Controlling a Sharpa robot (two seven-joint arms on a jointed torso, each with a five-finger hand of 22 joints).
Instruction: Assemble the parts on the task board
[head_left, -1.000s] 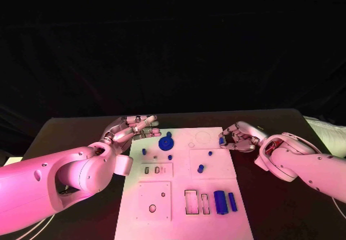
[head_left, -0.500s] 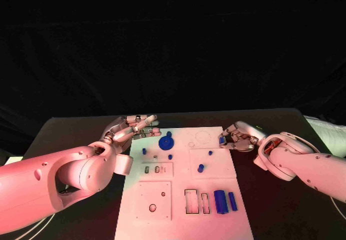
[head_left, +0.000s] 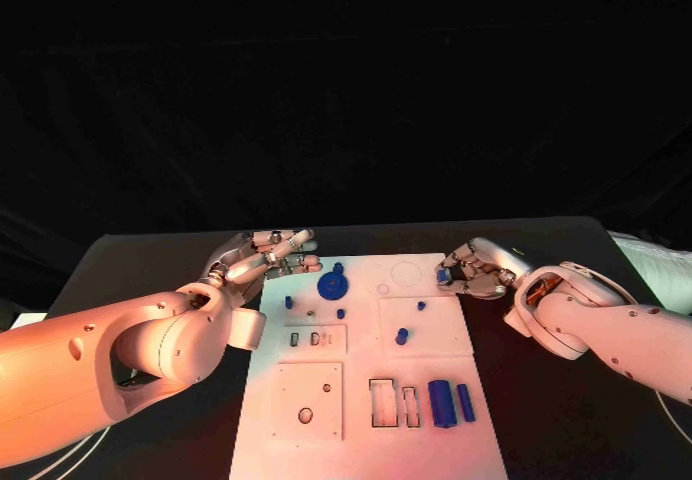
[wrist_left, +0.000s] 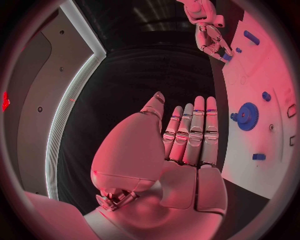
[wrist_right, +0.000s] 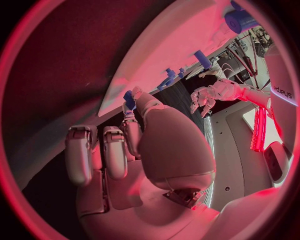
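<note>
The white task board (head_left: 361, 400) lies lengthwise in the middle of the table. On it are a blue gear (head_left: 332, 287), small blue pegs (head_left: 402, 337) and two blue cylinders (head_left: 441, 403) near slots. My right hand (head_left: 473, 272) hovers at the board's far right edge and pinches a small blue part (wrist_right: 129, 96) between thumb and a fingertip. The left wrist view shows that hand (wrist_left: 209, 32) with the part (wrist_left: 226, 57) at its tips. My left hand (head_left: 264, 257) holds nothing; its fingers (wrist_left: 190, 135) are straight, beside the board's far left corner, close to the gear (wrist_left: 247, 116).
Black table (head_left: 159, 260) surrounds the board, with bare room on both sides. Rectangular slots (head_left: 382, 402) and round holes (head_left: 304, 415) are cut in the board's near half. My left forearm (head_left: 130, 360) lies along the board's left side.
My right hand has shifted slightly toward the table's far side, still pinching the small blue part. The left hand has stayed where it was.
</note>
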